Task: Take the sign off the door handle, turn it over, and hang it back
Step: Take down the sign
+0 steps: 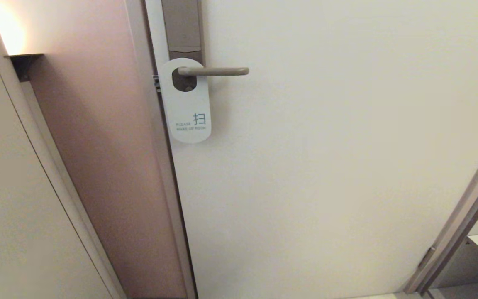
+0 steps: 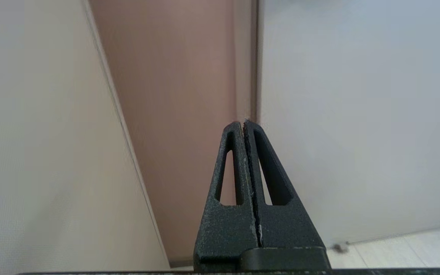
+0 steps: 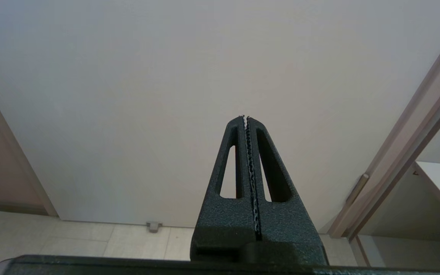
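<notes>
2 grippers, left gripper (image 2: 245,123) and right gripper (image 3: 245,117), fingers pressed together, sit low; the sign (image 1: 187,101) hangs long axis 12-to-6 on the door handle (image 1: 214,71), toward 12 o'clock, likely nearer the left

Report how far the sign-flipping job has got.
Nothing looks done: the sign hangs on the door handle, white "PLEASE MAKE UP ROOM" side out. Nothing is in hand: the left gripper and right gripper are both shut, empty, low before the door. Left: unhook, flip, rehang.
</notes>
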### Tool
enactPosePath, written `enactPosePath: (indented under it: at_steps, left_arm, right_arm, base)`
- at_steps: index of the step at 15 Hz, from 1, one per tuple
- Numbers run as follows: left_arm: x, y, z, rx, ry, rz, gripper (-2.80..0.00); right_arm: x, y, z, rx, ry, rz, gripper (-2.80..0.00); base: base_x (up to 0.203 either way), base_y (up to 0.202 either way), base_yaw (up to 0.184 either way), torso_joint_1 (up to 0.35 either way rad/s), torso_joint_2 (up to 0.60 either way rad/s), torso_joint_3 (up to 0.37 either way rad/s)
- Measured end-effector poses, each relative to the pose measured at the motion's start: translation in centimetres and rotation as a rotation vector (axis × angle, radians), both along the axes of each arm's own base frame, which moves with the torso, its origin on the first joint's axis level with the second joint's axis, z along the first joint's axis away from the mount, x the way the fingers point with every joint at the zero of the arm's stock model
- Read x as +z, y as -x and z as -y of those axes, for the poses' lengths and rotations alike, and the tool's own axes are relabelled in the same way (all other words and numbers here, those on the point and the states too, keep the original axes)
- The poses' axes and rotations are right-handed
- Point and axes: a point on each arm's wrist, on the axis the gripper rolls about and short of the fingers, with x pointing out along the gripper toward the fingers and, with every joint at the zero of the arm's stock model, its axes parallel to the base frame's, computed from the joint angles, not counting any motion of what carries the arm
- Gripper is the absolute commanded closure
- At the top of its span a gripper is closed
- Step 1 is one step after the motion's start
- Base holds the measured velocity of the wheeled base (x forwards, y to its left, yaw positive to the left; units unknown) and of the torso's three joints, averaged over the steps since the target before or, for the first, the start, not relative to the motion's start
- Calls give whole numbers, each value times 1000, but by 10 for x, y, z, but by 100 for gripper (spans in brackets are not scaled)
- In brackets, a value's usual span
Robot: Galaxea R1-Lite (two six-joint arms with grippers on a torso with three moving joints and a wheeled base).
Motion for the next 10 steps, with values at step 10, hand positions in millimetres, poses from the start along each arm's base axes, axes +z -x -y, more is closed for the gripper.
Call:
enactPosePath:
  at_steps: [10]
  left_arm:
    - [106,-90,6,-123,34,-36,0]
  right_arm:
    - [0,0,0,0,0,1,0]
  base:
    - [0,0,0,0,0,0]
